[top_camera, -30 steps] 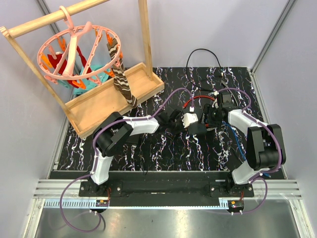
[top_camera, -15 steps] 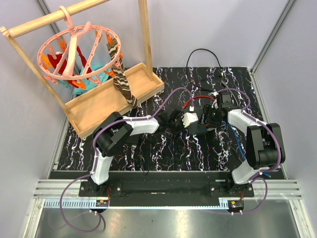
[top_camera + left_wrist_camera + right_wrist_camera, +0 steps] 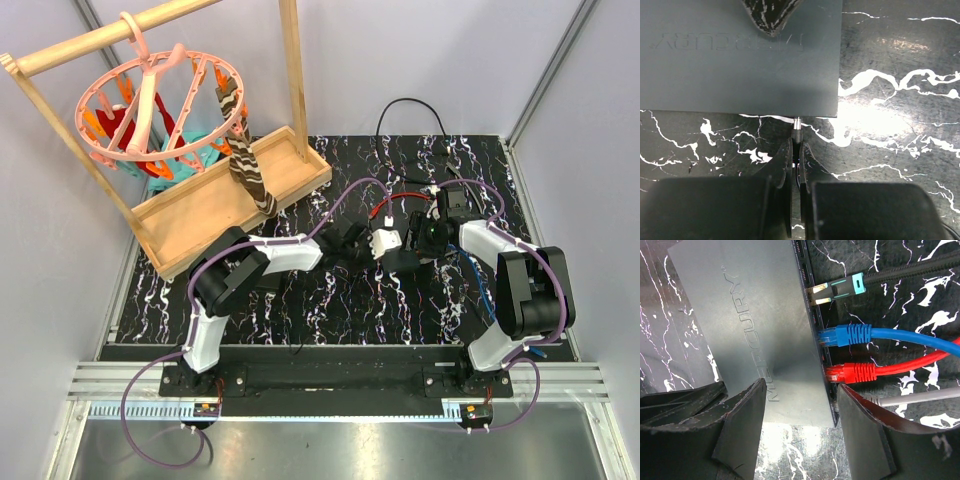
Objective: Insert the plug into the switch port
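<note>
The switch [image 3: 730, 75] is a flat matte black box marked MERCURY; it lies mid-table in the top view [image 3: 390, 248]. My left gripper [image 3: 796, 145] is shut on the thin barrel plug [image 3: 797, 131]. The plug's metal tip meets the box's near long edge; I cannot tell how far it is in. In the top view the left gripper [image 3: 358, 247] is just left of the box. My right gripper [image 3: 802, 390] is open around the box's [image 3: 755, 315] near end. One finger [image 3: 747, 420] is over the top face, the other [image 3: 865, 430] is beside the port edge.
Black [image 3: 840, 288], blue [image 3: 855, 333], red [image 3: 855, 372] and grey [image 3: 900, 399] cables run from the switch's far long edge. A wooden tray with a rack [image 3: 215, 205], a pink peg hanger [image 3: 150, 100] and a striped sock [image 3: 250, 170] stand back left. A black cord [image 3: 410, 110] loops at the back.
The right gripper has shifted slightly left and back at the switch. The left gripper holds the plug at the box edge with almost no movement.
</note>
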`<control>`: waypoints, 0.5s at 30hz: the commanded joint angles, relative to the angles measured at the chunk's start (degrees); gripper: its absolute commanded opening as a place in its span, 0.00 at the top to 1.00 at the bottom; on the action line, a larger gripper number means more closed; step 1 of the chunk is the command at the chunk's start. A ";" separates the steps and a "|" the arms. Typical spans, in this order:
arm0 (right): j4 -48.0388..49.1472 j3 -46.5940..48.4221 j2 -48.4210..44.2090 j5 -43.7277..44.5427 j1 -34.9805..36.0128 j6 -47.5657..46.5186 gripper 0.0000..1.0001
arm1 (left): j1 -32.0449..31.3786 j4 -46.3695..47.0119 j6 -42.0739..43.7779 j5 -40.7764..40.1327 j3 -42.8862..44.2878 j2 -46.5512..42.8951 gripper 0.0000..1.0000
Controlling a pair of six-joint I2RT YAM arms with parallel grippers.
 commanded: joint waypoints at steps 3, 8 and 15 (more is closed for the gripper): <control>1.69 1.65 0.30 -0.77 -0.30 -0.15 0.33 | -0.84 3.91 -0.78 1.88 -0.27 -3.55 1.00; 1.69 1.56 0.39 -0.94 -0.30 -0.14 0.33 | -0.84 5.31 -1.66 -0.59 -0.27 -3.90 1.00; 1.86 1.56 0.65 -1.03 -0.30 -0.15 0.33 | -0.67 5.49 -1.83 -2.69 0.00 -4.34 1.00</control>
